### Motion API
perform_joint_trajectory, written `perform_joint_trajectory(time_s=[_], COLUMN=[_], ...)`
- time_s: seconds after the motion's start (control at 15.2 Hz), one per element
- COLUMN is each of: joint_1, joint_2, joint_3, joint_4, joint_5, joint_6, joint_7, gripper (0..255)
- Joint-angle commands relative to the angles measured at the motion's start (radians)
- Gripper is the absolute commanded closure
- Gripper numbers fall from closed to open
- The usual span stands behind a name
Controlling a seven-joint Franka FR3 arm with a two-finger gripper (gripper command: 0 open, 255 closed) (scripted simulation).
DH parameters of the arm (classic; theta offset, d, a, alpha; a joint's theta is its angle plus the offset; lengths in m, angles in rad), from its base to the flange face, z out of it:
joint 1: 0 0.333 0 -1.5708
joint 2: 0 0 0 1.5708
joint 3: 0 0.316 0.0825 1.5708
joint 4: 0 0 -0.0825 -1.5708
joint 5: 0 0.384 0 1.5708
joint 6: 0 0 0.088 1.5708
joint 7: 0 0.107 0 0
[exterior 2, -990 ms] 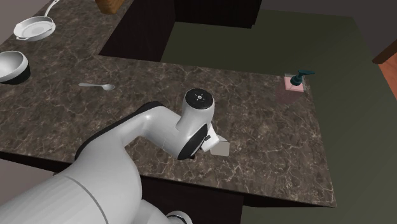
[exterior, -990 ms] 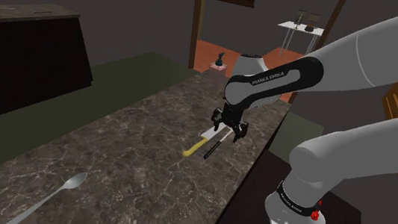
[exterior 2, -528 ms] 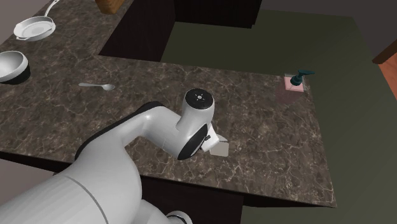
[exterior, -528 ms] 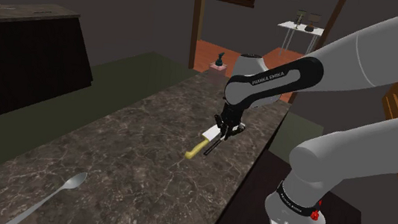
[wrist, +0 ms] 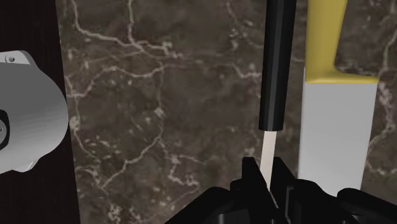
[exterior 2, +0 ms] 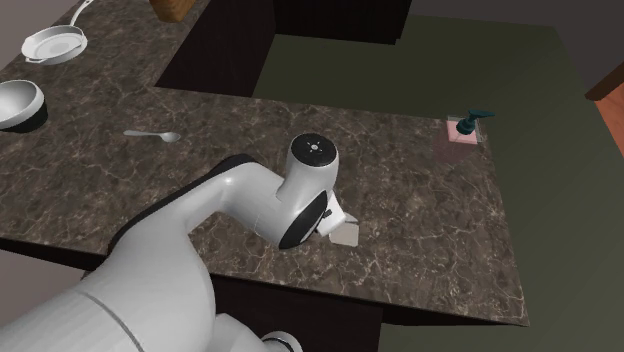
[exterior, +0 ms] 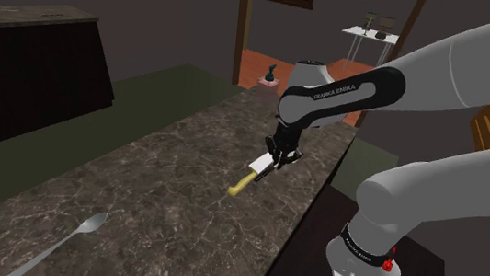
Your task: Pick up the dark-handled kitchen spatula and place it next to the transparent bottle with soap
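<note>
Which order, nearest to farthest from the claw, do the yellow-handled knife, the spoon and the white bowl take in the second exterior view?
1. The yellow-handled knife: right beside the claw, which clasps the spatula.
2. The spoon: well off toward that view's upper left.
3. The white bowl: at that view's far left edge.

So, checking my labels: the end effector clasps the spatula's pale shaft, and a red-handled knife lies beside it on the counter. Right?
Not quite. The wrist view shows the knife has a yellow handle, not red. The rest holds: the end effector clasps the spatula by its pale shaft, with the knife beside it on the counter.
</note>
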Motion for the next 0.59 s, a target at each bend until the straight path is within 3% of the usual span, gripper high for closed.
perform_joint_trajectory(time_s=[0.0, 0.53], joint_1=[0.000, -0.005], joint_2=[-0.024, -0.098], joint_3=[-0.007, -0.041], joint_4=[0.015, 0.083], joint_5=[-0.007, -0.038], joint_6=[-0.039, -0.180], joint_7=[0.005, 0.016], gripper=[255, 255])
